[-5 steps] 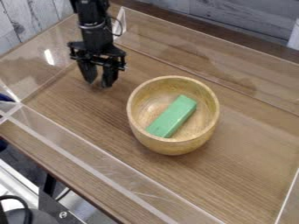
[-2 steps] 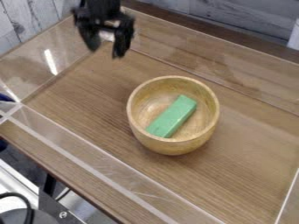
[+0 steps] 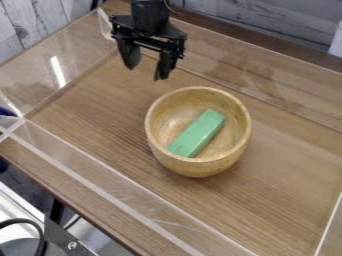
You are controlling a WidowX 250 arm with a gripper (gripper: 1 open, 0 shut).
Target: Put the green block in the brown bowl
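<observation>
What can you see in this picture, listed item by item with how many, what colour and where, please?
bowl: one, light brown, on the table right of centre
block: one, bright green, inside the bowl, lying slantwise
table: one, brown wood, under everything
cable: black, lower left corner, beyond the table edge; whether it is one or more I cannot tell
arm: one, black, reaching in from the top edge, left of centre
claw: one, black, over the table beyond the bowl, fingers apart, holding nothing
</observation>
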